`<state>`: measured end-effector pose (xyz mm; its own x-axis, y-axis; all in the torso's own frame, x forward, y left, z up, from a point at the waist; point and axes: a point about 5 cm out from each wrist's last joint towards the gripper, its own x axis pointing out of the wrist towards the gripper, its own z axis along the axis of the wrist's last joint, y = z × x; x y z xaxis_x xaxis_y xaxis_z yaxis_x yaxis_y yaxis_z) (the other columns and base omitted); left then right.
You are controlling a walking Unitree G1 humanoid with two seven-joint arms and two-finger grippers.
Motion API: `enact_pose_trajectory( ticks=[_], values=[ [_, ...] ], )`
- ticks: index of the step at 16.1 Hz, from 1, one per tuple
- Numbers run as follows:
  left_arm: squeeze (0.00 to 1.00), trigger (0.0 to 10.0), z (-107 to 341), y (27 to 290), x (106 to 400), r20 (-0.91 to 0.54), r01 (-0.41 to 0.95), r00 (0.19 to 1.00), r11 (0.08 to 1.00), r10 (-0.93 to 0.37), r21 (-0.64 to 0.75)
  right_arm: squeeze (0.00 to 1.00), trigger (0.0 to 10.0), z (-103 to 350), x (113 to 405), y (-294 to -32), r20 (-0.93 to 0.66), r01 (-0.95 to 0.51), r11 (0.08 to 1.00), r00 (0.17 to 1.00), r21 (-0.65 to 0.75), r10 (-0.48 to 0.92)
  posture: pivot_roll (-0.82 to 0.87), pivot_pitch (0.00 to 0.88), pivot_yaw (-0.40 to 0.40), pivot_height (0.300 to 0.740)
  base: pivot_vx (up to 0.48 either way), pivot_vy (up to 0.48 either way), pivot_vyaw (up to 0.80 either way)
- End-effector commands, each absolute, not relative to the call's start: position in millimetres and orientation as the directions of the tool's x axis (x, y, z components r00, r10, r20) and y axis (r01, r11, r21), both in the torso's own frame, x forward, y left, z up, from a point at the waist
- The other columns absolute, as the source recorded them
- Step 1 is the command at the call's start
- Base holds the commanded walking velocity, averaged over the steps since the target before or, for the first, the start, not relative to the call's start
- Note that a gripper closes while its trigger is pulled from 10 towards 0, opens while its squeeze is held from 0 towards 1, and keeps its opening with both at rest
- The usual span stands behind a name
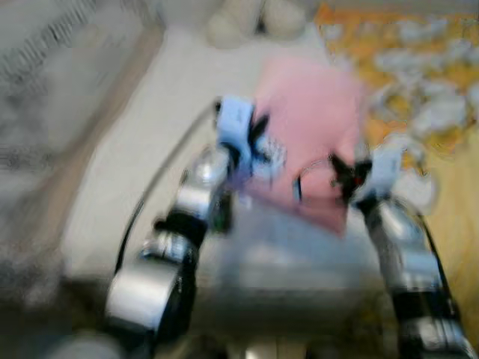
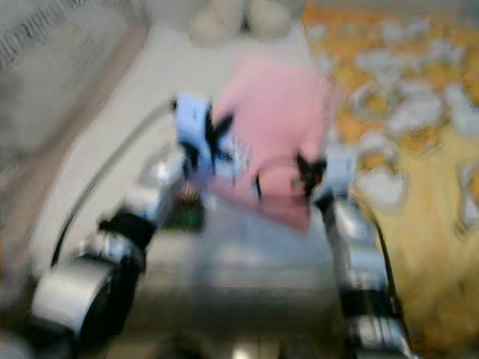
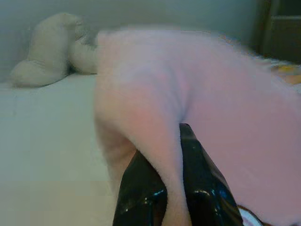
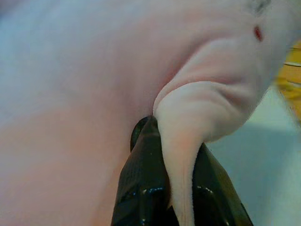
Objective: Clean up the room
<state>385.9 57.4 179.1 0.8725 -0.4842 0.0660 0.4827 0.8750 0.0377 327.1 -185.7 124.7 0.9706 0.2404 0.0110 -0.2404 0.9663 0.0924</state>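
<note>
The head views are blurred. The left claw is raised in front of the robot, its two black fingers clamped on one edge of a pink blanket; in the left wrist view a fold of the fuzzy pink cloth runs down between the fingers. Beyond this claw lies a pale bed sheet, and at its far end a cream stuffed toy rests against the wall. A dark cable runs along the left arm.

The blanket hangs spread between the two claws, its upper part reaching away from them over the bed.

The right claw is held at about the same height, just to the right, and is likewise closed on the blanket's other edge; the right wrist view shows a bunched fold of pink cloth pinched between its black fingers. To the right of this claw lies a yellow bedspread with a white pattern.
</note>
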Motion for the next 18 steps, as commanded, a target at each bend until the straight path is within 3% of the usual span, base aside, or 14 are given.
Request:
enact_pose_trajectory(
  ticks=[1, 7, 10, 18],
  values=[
    [0.0, 10.0, 192, 72, 392, 0.125, 0.41, 0.902, 0.911, -0.413, 0.048, 0.0, 0.0, 129, 329, -189, 0.027, -0.229, 0.97, 0.973, 0.082, 0.227, -0.06, 0.0, 0.085, 0.74, 0.0, 0.465, 0.46],
    [0.0, 10.0, 192, 74, 395, 0.108, 0.374, 0.92, 0.926, -0.378, 0.054, 0.0, 0.0, 131, 335, -188, 0.028, -0.235, 0.968, 0.972, 0.092, 0.234, -0.04, 0.0, 0.067, 0.74, 0.0, 0.463, 0.14],
    [0.0, 10.0, 187, 76, 395, 0.087, 0.384, 0.918, 0.922, -0.388, 0.054, 0.0, 0.0, 127, 333, -186, 0.018, -0.236, 0.968, 0.972, 0.089, 0.235, -0.04, 0.0, 0.069, 0.74, 0.0, 0.0, 0.0],
    [0.0, 10.0, 179, 81, 396, 0.047, 0.328, 0.942, 0.942, -0.332, 0.074, 0.0, 0.0, 123, 333, -183, 0.003, -0.254, 0.963, 0.967, 0.09, 0.254, -0.04, 0.0, 0.06, 0.74, 0.48, 0.0, 0.0]
  ],
)
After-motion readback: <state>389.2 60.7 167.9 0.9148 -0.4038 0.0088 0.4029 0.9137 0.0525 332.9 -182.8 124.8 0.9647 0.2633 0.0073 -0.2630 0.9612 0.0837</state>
